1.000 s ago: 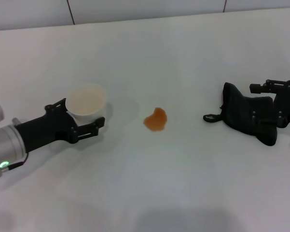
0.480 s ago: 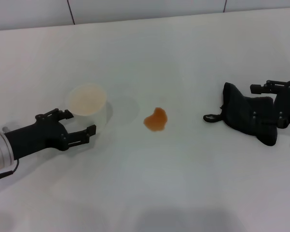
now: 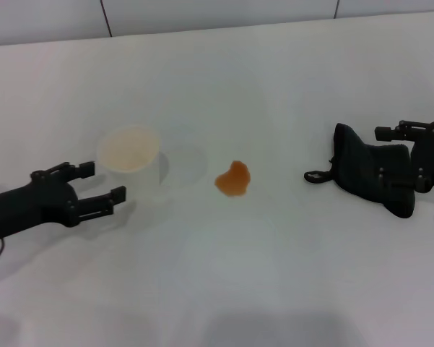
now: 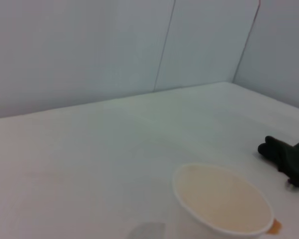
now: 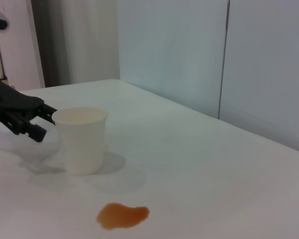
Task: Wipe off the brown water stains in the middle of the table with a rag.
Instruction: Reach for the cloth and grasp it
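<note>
The brown water stain [image 3: 233, 178] is a small orange-brown puddle in the middle of the white table [image 3: 238, 282]; it also shows in the right wrist view [image 5: 122, 215]. The rag [image 3: 367, 173] is a crumpled black cloth at the right. My right gripper [image 3: 380, 153] is open, with the rag's right end below its fingers. My left gripper [image 3: 103, 181] is open and empty, a little to the left of a white paper cup [image 3: 130, 155] and apart from it. The right wrist view also shows the left gripper [image 5: 25, 117].
The paper cup stands upright left of the stain, and shows in the left wrist view [image 4: 221, 209] and the right wrist view [image 5: 82, 139]. A tiled wall runs along the table's far edge [image 3: 202, 29].
My left gripper has drawn back to the left. The cup stays upright. The right gripper and the rag have not moved.
</note>
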Action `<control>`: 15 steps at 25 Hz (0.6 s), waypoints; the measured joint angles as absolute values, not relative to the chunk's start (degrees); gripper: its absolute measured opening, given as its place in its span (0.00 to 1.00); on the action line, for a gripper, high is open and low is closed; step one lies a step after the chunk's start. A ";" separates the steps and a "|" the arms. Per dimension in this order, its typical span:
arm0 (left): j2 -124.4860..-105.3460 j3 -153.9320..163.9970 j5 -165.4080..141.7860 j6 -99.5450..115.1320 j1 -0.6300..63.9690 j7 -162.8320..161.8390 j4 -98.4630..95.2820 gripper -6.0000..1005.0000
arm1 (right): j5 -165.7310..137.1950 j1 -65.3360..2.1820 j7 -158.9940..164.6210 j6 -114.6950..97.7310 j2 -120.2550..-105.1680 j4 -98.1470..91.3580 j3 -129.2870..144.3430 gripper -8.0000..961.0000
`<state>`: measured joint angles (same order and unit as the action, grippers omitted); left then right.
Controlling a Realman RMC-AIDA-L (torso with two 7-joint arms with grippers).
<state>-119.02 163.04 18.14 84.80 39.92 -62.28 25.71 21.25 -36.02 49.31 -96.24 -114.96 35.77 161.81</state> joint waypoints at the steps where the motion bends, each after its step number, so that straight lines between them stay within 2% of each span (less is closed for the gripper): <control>1: -119.03 163.03 18.14 85.68 39.98 -63.17 26.88 0.88 | 21.26 -36.11 49.32 -96.24 -114.96 35.77 161.81 0.74; 15: -118.74 163.00 21.07 94.28 39.82 -68.23 31.87 0.88 | 21.27 -36.05 49.25 -96.23 -114.96 35.77 161.81 0.74</control>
